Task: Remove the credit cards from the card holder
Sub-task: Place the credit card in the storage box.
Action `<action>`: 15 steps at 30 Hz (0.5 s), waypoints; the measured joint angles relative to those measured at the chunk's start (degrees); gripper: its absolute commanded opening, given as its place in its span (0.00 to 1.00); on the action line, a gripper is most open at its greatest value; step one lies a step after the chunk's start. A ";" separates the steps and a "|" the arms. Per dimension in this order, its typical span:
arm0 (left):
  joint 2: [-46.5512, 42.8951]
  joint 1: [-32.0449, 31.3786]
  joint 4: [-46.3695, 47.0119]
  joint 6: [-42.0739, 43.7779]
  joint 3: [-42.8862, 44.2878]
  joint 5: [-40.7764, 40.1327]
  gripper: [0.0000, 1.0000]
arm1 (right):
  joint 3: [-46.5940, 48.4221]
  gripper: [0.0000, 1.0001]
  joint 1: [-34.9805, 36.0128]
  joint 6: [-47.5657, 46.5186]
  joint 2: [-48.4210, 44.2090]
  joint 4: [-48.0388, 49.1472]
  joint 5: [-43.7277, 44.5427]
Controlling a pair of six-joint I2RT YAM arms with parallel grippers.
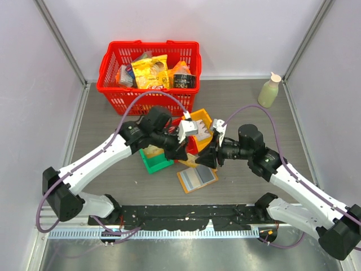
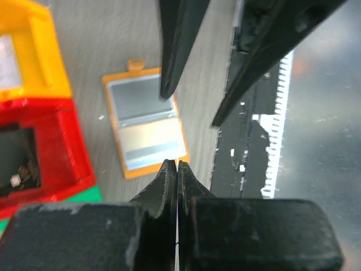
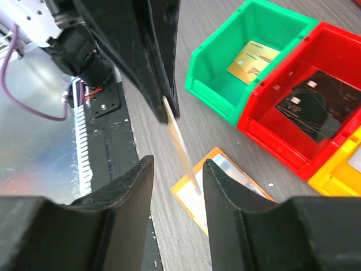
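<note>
Two robot arms meet over a grey wood-grain table [image 1: 254, 121], where the left gripper [image 2: 176, 166] is clamped on 1 thin cream credit card [image 3: 181, 148], held edge-on and slanting down from its black fingertips. The right gripper [image 3: 179, 164] is spread wide, 1 finger on each side of the card's lower end; whether either finger touches it cannot be told. Just below them the flat tan-orange card holder [image 2: 144, 121], with grey-blue clear sleeves and a small tab on 1 edge, lies flat on the table near its front edge. Beside it stand 3 small plastic bins in a row: a green bin [image 3: 214, 93] holding a gold card [image 3: 252, 60], a red bin [image 3: 271, 138] holding a black card [image 3: 316, 104], and a yellow bin [image 3: 338, 172]. A red mesh plastic basket [image 1: 149, 43] of packaged goods sits at the far edge, and a pale green squeeze bottle [image 1: 269, 90] stands at the far right.
</note>
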 measured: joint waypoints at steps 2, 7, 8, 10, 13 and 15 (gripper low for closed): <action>-2.21 2.80 2.34 -3.43 -3.56 -1.90 0.00 | -0.74 0.57 -0.04 1.62 0.63 1.51 1.97; -8.57 10.51 7.50 -14.86 -12.68 -11.26 0.00 | -1.29 0.71 -0.02 4.94 4.20 2.01 10.49; -9.60 11.58 8.20 -17.03 -13.99 -13.42 0.00 | -1.29 0.73 -0.02 5.46 5.03 1.79 12.41; -12.07 13.97 9.51 -23.17 -16.85 -19.50 0.00 | -1.31 0.75 -0.02 6.38 6.38 1.03 15.76; -14.78 16.46 10.80 -32.48 -20.24 -27.61 0.00 | -1.38 0.78 -0.04 8.15 7.80 0.39 19.96; -15.69 17.64 12.74 -38.07 -22.62 -31.19 0.00 | -1.60 0.80 -0.02 9.53 8.52 0.37 22.40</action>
